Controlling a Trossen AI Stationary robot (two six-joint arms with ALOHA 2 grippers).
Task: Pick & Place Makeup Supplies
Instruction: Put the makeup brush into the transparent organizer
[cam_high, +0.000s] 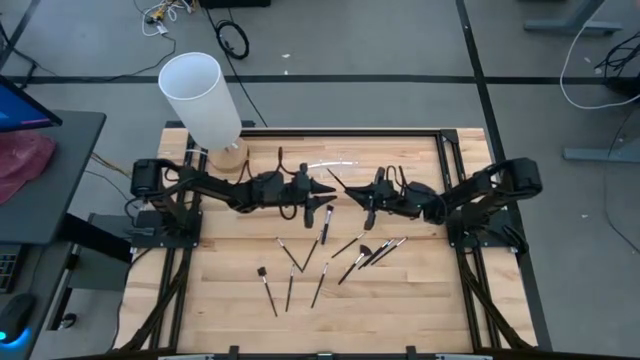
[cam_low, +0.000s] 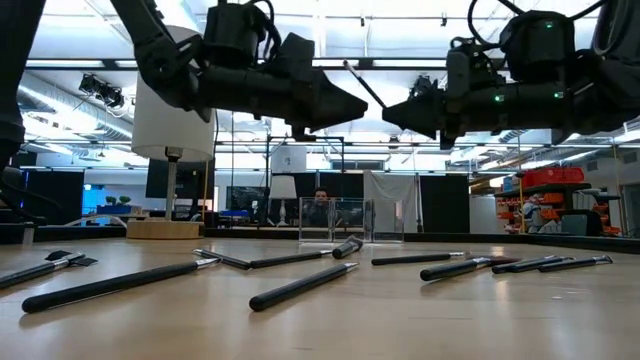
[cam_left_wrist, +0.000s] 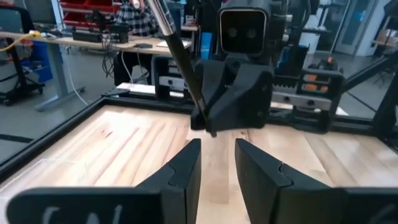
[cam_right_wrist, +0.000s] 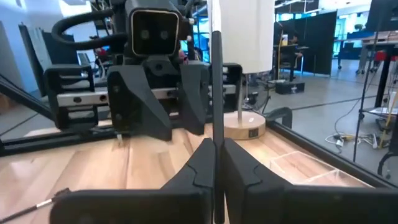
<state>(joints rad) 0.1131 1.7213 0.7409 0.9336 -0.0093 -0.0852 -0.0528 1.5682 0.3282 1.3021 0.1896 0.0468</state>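
Several slim dark makeup brushes (cam_high: 320, 280) lie flat on the wooden table, spread across its middle and near part; they also show in the low view (cam_low: 300, 285). One more brush (cam_right_wrist: 217, 93) is held up in the air by my right gripper (cam_high: 353, 196), which is shut on it above the table's middle. My left gripper (cam_left_wrist: 217, 165) is open and faces the right gripper at the same height (cam_low: 355, 100). It is a short way to the right gripper's left and touches nothing. My right gripper pinches the brush's dark handle (cam_right_wrist: 217, 134) between its two fingers, near the handle's lower end (cam_left_wrist: 210, 127). The fingers come level from the table's right and lie across the handle. The brush is lifted clear and stands tilted, its long part rising above the fingers (cam_low: 365, 85).
A tall white cylinder (cam_high: 200, 95) stands on a wooden base (cam_high: 228, 155) at the table's far left. A clear box (cam_low: 335, 220) sits near the far edge. Black rails (cam_high: 455, 170) frame the table. People sit at desks in the room beyond.
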